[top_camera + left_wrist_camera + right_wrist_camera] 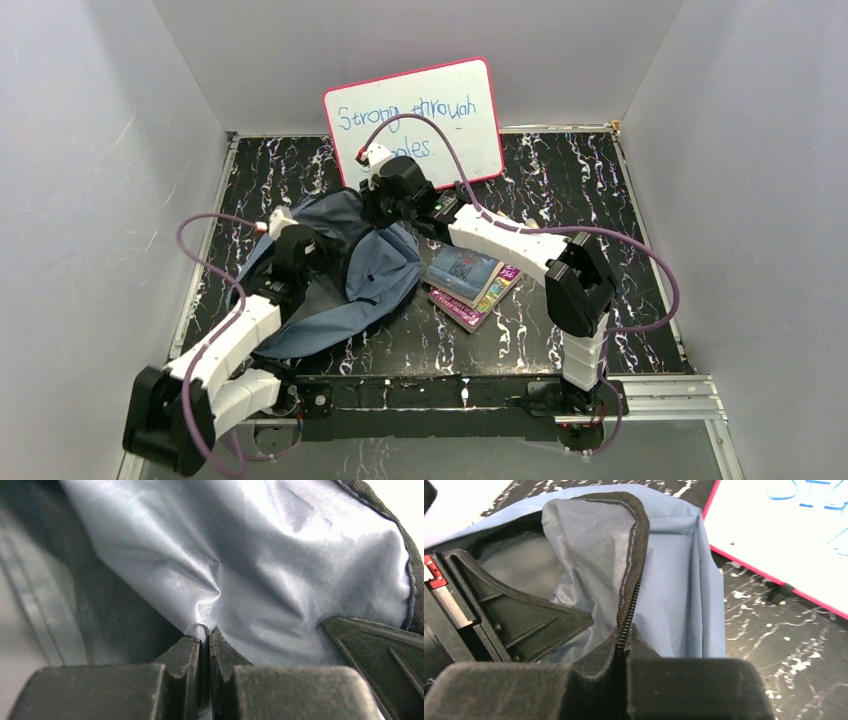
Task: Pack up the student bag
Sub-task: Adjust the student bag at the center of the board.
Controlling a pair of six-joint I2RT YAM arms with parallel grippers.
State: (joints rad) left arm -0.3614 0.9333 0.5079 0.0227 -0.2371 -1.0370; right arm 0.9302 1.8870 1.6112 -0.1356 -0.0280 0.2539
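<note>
Whiteboard [440,95] writing partly hidden behind the right arm [500,235], book stack [465,272] titles too small to read, student bag [370,270] partly hidden at 9 o'clock under the left arm [235,335], cropped in both wrist views

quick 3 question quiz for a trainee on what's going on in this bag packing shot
1. Fill in: in the top view, the books lie on the table to the ___ of the student bag.
2. True or false: the left gripper is shut on a fold of the bag's pale inner lining.
3. What is the right gripper pinching? A) a book B) the bag's zipper edge C) nothing at all

Key: 1 right; 2 true; 3 B
</note>
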